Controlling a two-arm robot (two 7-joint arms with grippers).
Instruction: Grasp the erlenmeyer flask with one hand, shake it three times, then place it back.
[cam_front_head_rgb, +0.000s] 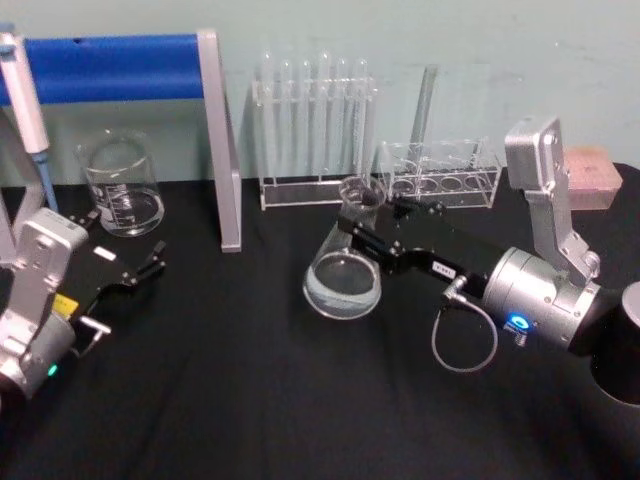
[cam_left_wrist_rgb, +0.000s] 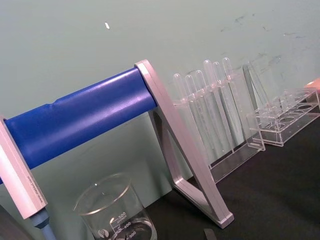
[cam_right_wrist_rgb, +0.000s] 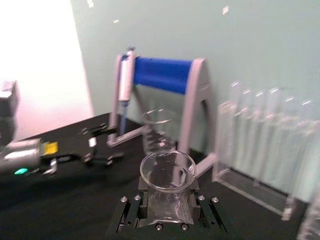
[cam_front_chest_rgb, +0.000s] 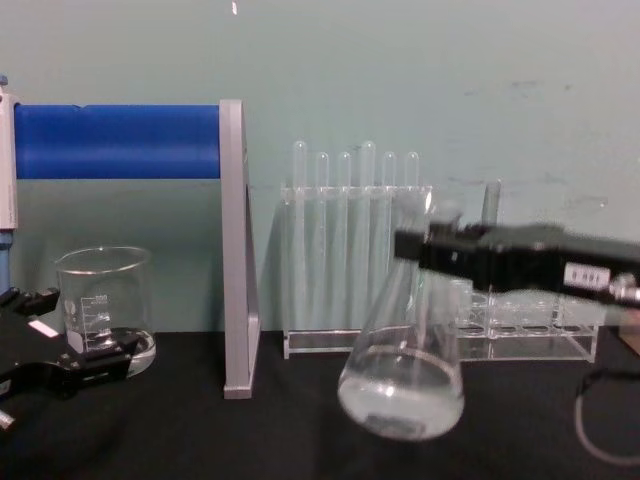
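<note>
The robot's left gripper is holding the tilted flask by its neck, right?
No. The right gripper holds the tilted flask by its neck, as the head view shows. The left gripper sits open near the beaker.

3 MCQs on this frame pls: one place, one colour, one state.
1. The beaker stands: A under the stand's bar, near the left gripper; B right of the stand; C on top of the stand.
2. The stand's bar is: A red; B blue; C green.
3. The flask is: A upright; B tilted, neck in the right gripper; C lying flat.
Key: 1 A, it is under the bar in the head view; 2 B, plainly blue; 3 B, the gripper clamps its leaning neck.
</note>
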